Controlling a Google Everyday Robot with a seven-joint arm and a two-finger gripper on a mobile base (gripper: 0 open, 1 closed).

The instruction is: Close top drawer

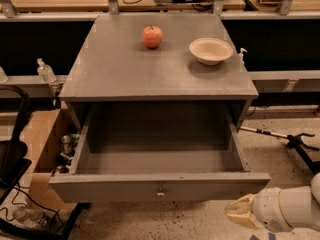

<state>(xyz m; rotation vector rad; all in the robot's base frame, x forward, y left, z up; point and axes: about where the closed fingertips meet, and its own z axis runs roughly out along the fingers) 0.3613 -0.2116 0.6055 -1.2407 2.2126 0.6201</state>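
Note:
The top drawer (159, 186) is a wide grey wooden drawer pulled most of the way out of the grey cabinet (160, 79). Its inside is empty. A small metal knob (160, 193) sits at the centre of its flat front panel. My gripper (239, 211) comes in from the lower right on a white arm. Its pale tip is just below and in front of the panel's right end, pushing against it.
A red apple (152, 36) and a white bowl (211, 50) stand on the cabinet top. A cardboard box (42, 154) with clutter and a black chair (12, 149) are at the left. A black stand (295, 141) lies on the floor at the right.

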